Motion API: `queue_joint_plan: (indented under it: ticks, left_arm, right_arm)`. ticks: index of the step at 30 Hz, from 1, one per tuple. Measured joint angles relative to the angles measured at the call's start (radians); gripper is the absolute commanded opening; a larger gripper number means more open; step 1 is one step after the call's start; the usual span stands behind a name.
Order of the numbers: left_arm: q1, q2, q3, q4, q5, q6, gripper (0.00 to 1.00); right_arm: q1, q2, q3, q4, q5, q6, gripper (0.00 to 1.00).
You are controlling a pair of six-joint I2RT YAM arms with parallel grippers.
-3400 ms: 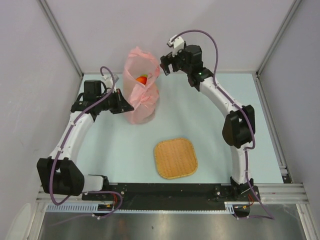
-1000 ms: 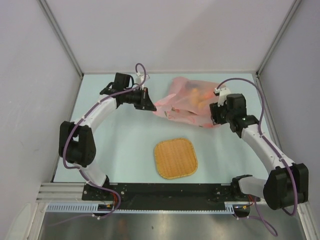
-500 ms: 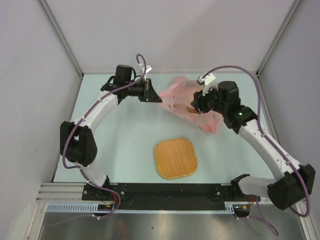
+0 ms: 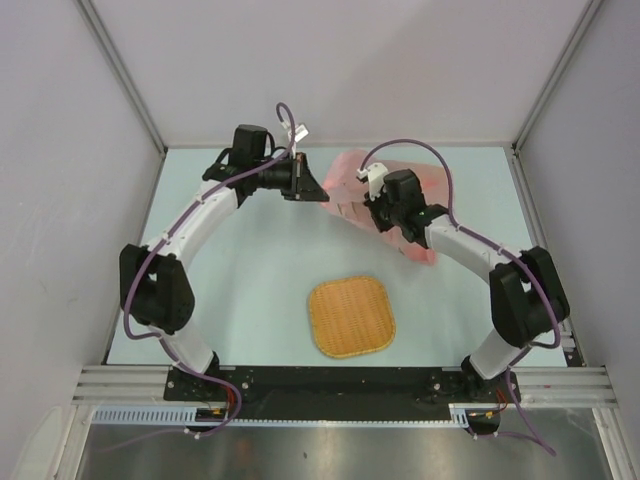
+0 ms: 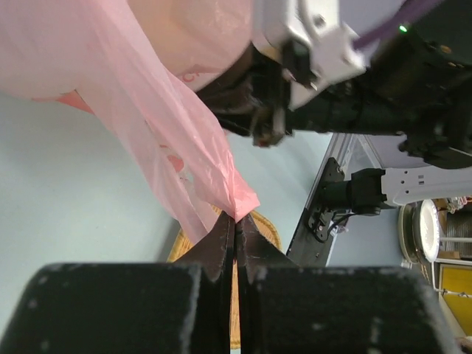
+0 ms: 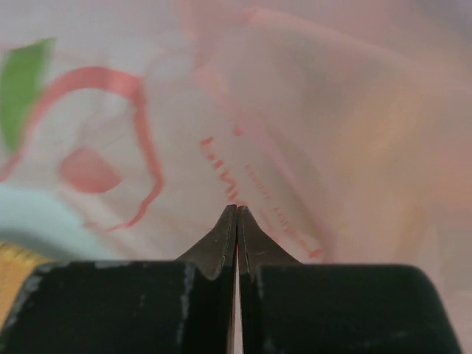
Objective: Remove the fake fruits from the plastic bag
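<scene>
Nose-deep in a thin translucent pink plastic bag (image 6: 317,96), blurred and filling nearly everything, with darker red printed curves (image 6: 110,77), tiny lettering and a green patch (image 6: 23,81) at upper left. Bottom centre, black right gripper (image 6: 236,212) pinched flat, no gap, tips right at the film, no telling whether any is caught. Lower left, pale blue-green tabletop (image 6: 37,217) and a blurred orange-yellow sliver (image 6: 11,259) in the corner.
</scene>
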Motion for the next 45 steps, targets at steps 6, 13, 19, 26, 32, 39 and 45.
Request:
queue_joint_plan:
  ticks: [6,13,19,26,32,39,45]
  left_arm:
    - [-0.003,-0.027,-0.003,0.002,0.013,0.003,0.00]
    - [-0.036,-0.009,-0.003,0.002,0.024,0.030,0.00]
    - [-0.052,-0.003,-0.009,0.002,0.035,0.031,0.03]
    - [-0.069,0.029,0.025,-0.002,0.034,0.047,0.03]
    - [-0.092,0.031,0.027,-0.014,0.031,0.075,0.01]
    - [-0.098,0.031,0.034,-0.053,0.006,0.111,0.01]
    - [-0.098,0.031,0.035,-0.077,-0.011,0.147,0.01]
  right_arm:
    - [-0.142,0.118,0.022,0.127,0.139,-0.029,0.00]
    - [-0.314,0.172,0.070,0.212,0.247,-0.079,0.06]
    - [-0.243,0.095,0.061,0.189,0.212,-0.024,0.38]
    - [-0.198,0.071,0.057,0.179,0.182,0.058,0.48]
    - [-0.198,0.087,0.043,0.148,0.172,0.095,0.62]
    - [-0.201,0.149,0.042,0.111,0.173,0.132,0.80]
    - [-0.219,0.197,0.042,0.084,0.172,0.172,0.79]
